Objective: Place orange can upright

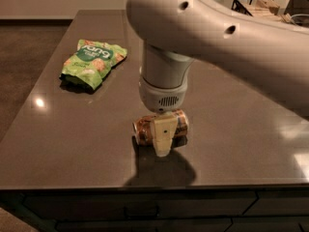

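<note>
The orange can point(178, 124) lies on its side on the dark table point(72, 144), near the front edge, its length running left to right. Its orange-gold body and dark print show on both sides of my gripper point(163, 135). My gripper comes straight down from the white arm point(217, 37) and sits over the middle of the can, covering part of it. The can rests on the table.
A green snack bag point(91, 62) lies at the back left of the table. A dark wire basket point(251, 4) stands at the far right, behind the arm. The table's front edge runs just below the can. The arm hides the middle back of the table.
</note>
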Robot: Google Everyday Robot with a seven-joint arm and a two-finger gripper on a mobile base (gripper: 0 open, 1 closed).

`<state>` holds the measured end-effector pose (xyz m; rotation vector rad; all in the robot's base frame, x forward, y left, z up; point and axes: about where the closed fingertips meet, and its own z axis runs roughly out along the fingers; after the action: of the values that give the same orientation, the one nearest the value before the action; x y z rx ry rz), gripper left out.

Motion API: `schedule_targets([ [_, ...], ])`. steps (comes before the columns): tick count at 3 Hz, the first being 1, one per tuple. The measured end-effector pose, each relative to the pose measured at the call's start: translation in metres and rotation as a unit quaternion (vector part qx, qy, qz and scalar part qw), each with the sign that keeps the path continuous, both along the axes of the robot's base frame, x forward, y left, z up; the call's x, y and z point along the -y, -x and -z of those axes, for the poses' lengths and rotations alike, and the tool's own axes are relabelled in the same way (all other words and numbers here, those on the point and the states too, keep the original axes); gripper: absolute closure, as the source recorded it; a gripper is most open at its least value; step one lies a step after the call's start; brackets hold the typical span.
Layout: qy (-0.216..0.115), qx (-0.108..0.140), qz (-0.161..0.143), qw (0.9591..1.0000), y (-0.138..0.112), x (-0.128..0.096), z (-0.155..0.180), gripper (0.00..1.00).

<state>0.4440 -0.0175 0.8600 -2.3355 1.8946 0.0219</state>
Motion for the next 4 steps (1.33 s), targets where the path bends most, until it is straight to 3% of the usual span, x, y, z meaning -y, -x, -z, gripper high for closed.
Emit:
schedule_targets([
  [2,0.011,-0.027,0.035,0.9989,-0.002,-0.007,-0.002,0.65],
  [3,-0.047,-0.042,0.073,0.9953,-0.013,0.007,-0.020,0.89],
  [4,-0.147,-0.043,0.114,0.9815,-0.028,0.029,-0.049,1.00],
])
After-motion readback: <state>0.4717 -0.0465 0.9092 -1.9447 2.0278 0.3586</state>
